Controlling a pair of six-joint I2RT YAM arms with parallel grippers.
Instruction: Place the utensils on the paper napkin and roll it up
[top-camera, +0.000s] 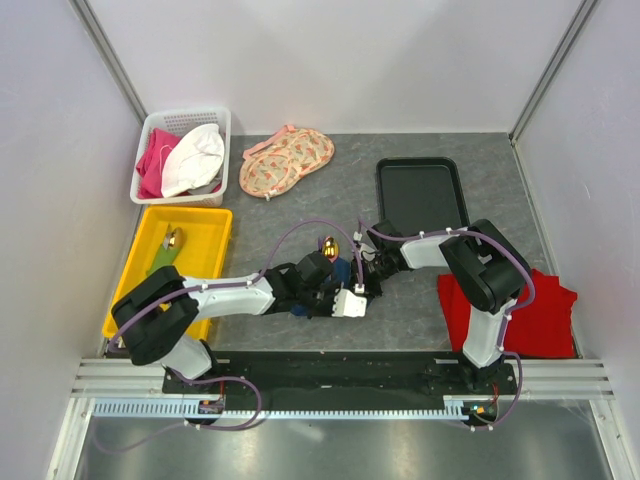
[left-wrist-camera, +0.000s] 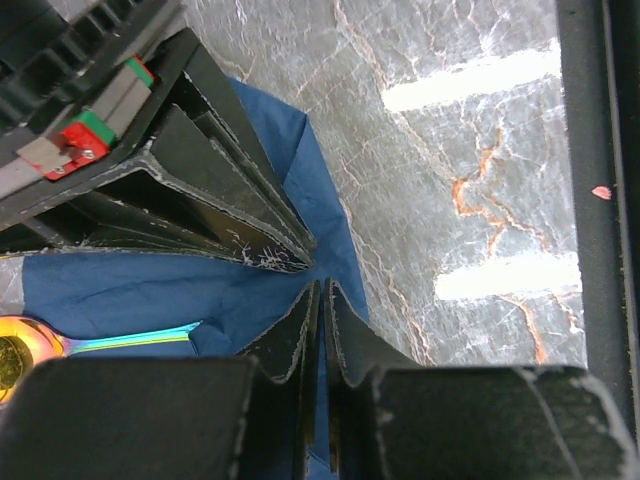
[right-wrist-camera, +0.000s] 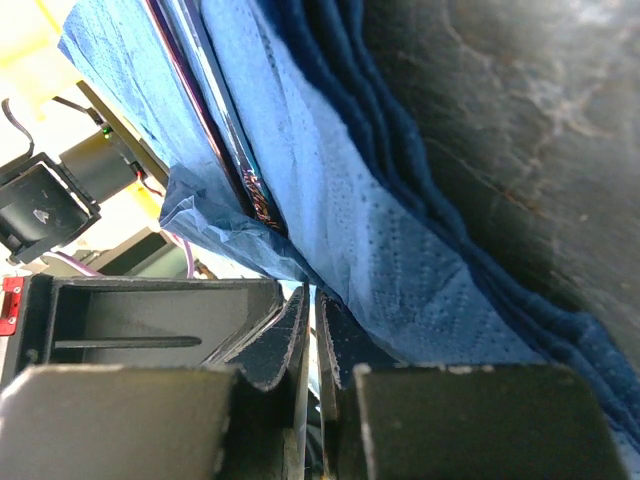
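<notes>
Our left hand (left-wrist-camera: 318, 287) and right hand (right-wrist-camera: 312, 292) each pinch almost shut on an edge of the paper napkin (left-wrist-camera: 150, 290) on the counter (left-wrist-camera: 450, 150), a spoon (left-wrist-camera: 25, 352) lying on it. We judge it thin, limp, tear-prone: hold edges.

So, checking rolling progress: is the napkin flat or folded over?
Folded over. In the right wrist view the napkin lies in stacked layers with a dark handle tucked between them, and the right gripper pinches its edge.

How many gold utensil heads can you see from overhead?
2. One gold head lies in the yellow tray; the other gold head sits by the blue napkin mid-table. More may hide in its folds.
</notes>
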